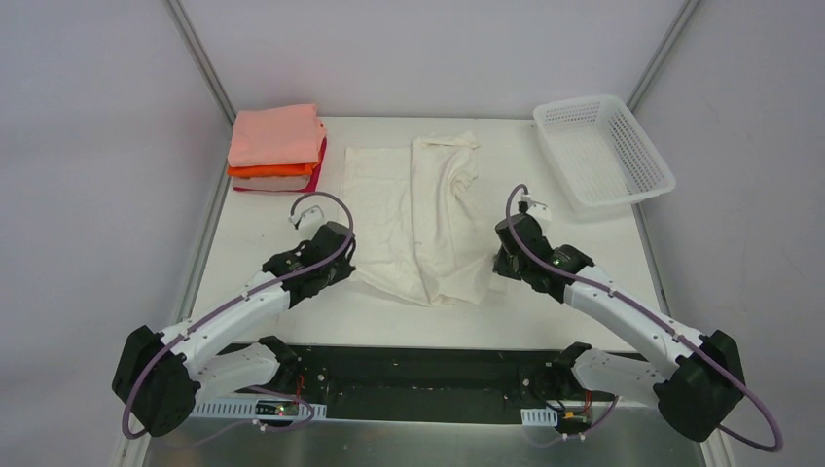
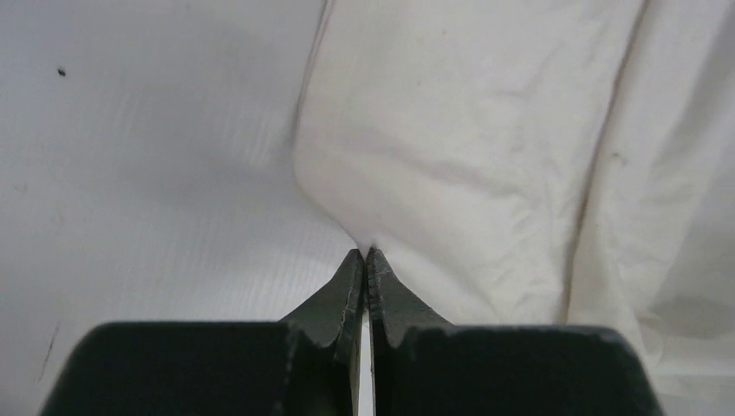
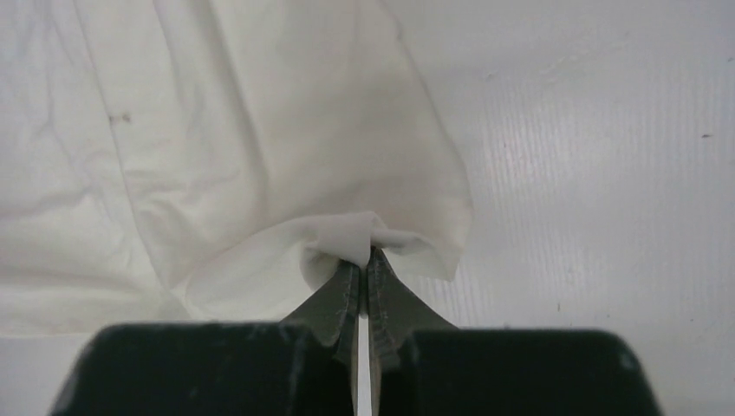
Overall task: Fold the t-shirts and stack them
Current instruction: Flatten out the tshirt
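The main risk lay at the left gripper [image 2: 366, 253]: its jaws were pressed fully together on only the very tip of the near-left hem corner of the cream-white shirt [image 1: 418, 214], and from the wrist view it was hard to tell how much cloth lay between them, so a lift or a pull towards the far side would probably slip that corner free and leave the fold skewed. The right gripper [image 3: 364, 260] was likewise clamped tight, but with a clear bunched fold of the near-right corner in its tips; uneven pulls from the two arms could drag the loose, overlapped right panel out of line. The shirt lay mid-table, flat on its left half and rumpled with lengthwise creases on its right, thin soft cotton that would sag and cling. The table [image 1: 263, 224] was smooth and white. At the far left sat the folded stack [image 1: 277, 136], salmon-pink over orange over crimson; a lattice basket [image 1: 647, 161] stood far right.
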Action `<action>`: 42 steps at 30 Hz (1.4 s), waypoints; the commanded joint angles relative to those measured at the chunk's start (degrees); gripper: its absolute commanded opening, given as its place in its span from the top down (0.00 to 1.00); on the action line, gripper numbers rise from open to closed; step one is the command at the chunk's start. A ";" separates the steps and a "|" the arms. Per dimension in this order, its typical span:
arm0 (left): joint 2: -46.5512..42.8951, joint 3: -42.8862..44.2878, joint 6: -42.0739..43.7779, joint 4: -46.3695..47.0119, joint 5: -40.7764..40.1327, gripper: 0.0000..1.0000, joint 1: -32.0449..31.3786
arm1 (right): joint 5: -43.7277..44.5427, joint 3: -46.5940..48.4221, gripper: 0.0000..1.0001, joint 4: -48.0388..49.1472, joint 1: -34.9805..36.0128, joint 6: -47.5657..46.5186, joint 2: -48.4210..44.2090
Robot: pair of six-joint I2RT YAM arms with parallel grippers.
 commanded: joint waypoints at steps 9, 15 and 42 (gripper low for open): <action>-7.69 30.33 17.93 -7.36 -16.59 1.00 1.42 | 18.30 26.33 1.00 5.13 -6.85 -12.11 -8.76; -8.39 44.34 26.25 -7.83 -20.47 1.00 1.51 | 24.25 38.63 1.00 5.84 -7.98 -20.13 -8.98; -7.75 86.63 37.78 -16.34 6.30 1.00 1.42 | -10.79 87.17 1.00 -5.82 -7.95 -23.49 -4.60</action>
